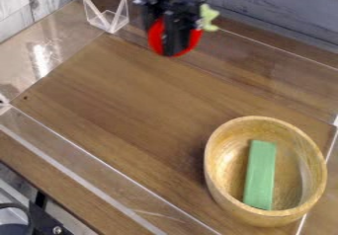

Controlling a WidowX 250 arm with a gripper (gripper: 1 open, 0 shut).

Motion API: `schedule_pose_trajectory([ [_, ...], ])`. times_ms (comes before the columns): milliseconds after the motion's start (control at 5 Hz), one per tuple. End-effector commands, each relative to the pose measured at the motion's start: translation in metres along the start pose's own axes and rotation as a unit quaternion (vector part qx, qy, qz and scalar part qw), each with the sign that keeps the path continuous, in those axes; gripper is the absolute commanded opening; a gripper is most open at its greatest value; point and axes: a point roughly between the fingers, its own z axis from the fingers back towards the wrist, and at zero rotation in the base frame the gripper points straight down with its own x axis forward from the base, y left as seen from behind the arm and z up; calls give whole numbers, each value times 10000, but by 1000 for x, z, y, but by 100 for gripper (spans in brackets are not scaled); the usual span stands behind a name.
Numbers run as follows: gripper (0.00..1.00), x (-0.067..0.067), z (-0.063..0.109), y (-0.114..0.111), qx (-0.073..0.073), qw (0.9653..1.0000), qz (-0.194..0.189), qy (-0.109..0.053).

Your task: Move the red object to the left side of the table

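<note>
gripper (173,34): points straight down, pinching the red object (173,39) | place: above table (132,101) near far edge | arm: cut off by frame top | fingertips: blurred, hard to make out

No text, label, brand, number or sign can be read on anything here.

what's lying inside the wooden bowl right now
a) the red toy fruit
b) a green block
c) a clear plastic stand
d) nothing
b: a green block lies inside the wooden bowl, while the red toy fruit is up in the gripper.
</note>
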Motion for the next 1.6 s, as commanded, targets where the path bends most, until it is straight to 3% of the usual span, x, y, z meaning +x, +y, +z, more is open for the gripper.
schedule_pose_trajectory([
  [0, 0, -12, 13, 32, 44, 9997, -148, -168],
  [200, 0, -25, 17, 61, 0, 9989, -438, -191],
  [400, 0, -24, 13, 65, -139, 9989, -308, -327],
  [600, 0, -20, 9, 57, -443, 9971, -211, -586],
  [1000, 0, -12, -1, 96, -775, 9935, -31, -837],
  [1400, 0, 0, -14, 92, -1161, 9879, -361, -965],
])
